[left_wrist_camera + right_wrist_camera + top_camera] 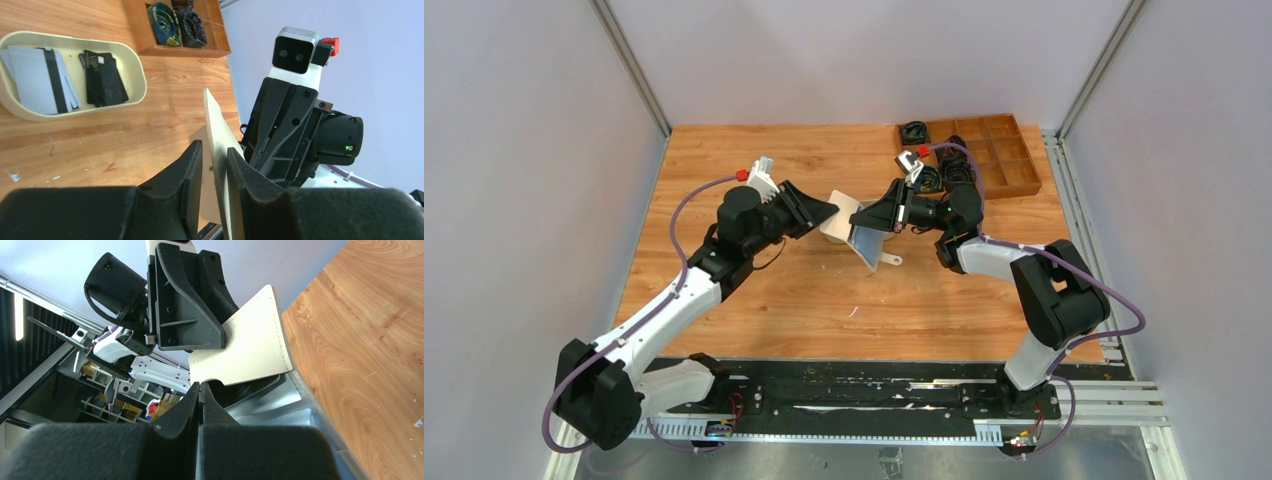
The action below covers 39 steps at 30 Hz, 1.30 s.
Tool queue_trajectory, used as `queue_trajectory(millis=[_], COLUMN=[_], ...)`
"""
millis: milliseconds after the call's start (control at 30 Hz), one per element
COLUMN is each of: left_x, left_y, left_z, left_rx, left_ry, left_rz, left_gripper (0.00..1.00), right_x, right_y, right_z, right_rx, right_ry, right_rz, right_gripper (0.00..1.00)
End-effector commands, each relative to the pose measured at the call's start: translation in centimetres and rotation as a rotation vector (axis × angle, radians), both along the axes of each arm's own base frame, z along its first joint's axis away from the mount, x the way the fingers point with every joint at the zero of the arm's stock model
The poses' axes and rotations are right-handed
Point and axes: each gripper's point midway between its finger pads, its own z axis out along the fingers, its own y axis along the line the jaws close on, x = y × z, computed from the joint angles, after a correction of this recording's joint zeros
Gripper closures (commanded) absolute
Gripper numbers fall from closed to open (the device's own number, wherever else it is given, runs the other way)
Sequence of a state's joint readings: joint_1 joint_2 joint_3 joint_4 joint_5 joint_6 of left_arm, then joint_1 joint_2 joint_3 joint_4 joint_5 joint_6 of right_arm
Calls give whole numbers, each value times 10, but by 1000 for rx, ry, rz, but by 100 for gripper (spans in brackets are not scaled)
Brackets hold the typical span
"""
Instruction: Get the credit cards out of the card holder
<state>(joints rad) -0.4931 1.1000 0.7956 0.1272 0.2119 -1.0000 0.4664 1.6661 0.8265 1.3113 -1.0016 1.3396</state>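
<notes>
**Left gripper** (214, 150): its fingers bracket the cream flap of the holder (250, 340) near the flap's edge, still closing on it with a small gap left. The bite is shallow. If you reopen it, or pull to the left, expect the flap to slide out.

**Holder:** it hangs open in the air over the middle of the table (824, 300), between the two arms, cream flap raised and blue-grey half sloping down towards the near side. A dark layer shows inside the fold. You cannot tell whether that is a card or only the pocket.

**Tray** (136, 75): it holds the cards, the striped white ones (37, 80) on one side and the black ones (102, 82) on the other. From the top view it appears to lie just below the holder. If the holder drops, it would land on the tray and could scatter them. A loose card left inside could fall past the rim onto the table.

**Right gripper** (200, 390): its fingertips are pressed together at the holder's fold. You cannot tell whether a thin layer is nipped between them. The two grippers face each other very closely, so a small advance by either risks contact. Drawing them apart once the left one has closed would strain the fold.

**Box** (1009, 165): at the far right, well apart from the work. No hazard is judged from it.
</notes>
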Motion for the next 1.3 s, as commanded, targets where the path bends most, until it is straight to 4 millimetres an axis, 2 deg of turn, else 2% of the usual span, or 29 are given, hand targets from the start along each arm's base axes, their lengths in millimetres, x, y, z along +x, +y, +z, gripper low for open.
queue_trajectory(millis=[0, 33, 133, 167, 233, 267, 333, 433, 633, 867, 1267], left_x=[-2, -3, -2, -2, 0, 2, 5, 9, 12, 12, 15], left_y=[-10, -11, -13, -12, -9, -6, -2, 4, 11, 12, 13], left_z=[1, 3, 8, 9, 12, 14, 17, 24, 38, 43, 38], left_rx=[-62, -67, -67, -65, -52, -48, -46, -58, -93, -149, -147], left_ry=[7, 4, -16, -22, -43, -54, -67, -90, -119, -123, -121], left_rz=[-58, -65, -77, -76, -67, -57, -43, -22, -3, 6, 21], left_gripper=[74, 78, 100, 100, 100, 100, 100, 100, 100, 100, 100], right_x=[-10, -10, -9, -9, -7, -4, 1, 9, 23, 35, 23], right_y=[-1, -1, 0, 0, -1, -3, -7, -11, -15, -12, -15], right_z=[20, 20, 20, 19, 16, 12, 6, -2, -7, -12, 19], right_rx=[32, 32, 28, 24, 7, -11, -41, -83, -72, -16, 126], right_ry=[-90, -90, -90, -87, -78, -70, -69, -50, -31, 4, -63], right_rz=[13, 12, 13, 14, 4, -13, -57, -115, -176, -189, -135], right_gripper=[100, 100, 100, 100, 81, 68, 54, 44, 43, 44, 50])
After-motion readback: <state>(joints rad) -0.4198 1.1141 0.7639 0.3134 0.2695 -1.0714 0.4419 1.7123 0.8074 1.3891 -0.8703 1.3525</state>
